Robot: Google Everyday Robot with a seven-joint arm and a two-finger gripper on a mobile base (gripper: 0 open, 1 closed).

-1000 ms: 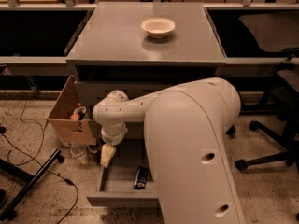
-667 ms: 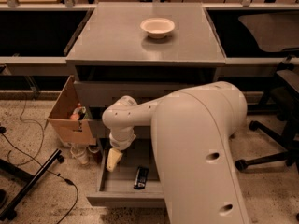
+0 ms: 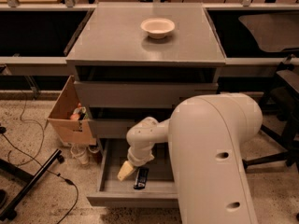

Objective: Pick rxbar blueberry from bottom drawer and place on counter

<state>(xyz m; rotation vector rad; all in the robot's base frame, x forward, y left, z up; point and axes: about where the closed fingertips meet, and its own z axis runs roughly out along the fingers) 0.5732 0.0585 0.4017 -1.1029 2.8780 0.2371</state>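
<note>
In the camera view, the bottom drawer [image 3: 135, 199] stands open. The rxbar blueberry [image 3: 141, 178] lies inside, not yet picked up. The pincer [image 3: 126, 171] hangs just left of it; whether it is open or closed, I cannot tell. Lifting it onto the surface [image 3: 117, 41] is left.

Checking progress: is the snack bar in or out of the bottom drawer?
In. The snack bar lies inside the open bottom drawer, the gripper beside it.

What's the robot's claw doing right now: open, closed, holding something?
Gripper: cannot tell; it is down in the bottom drawer, beside the rxbar blueberry.
</note>
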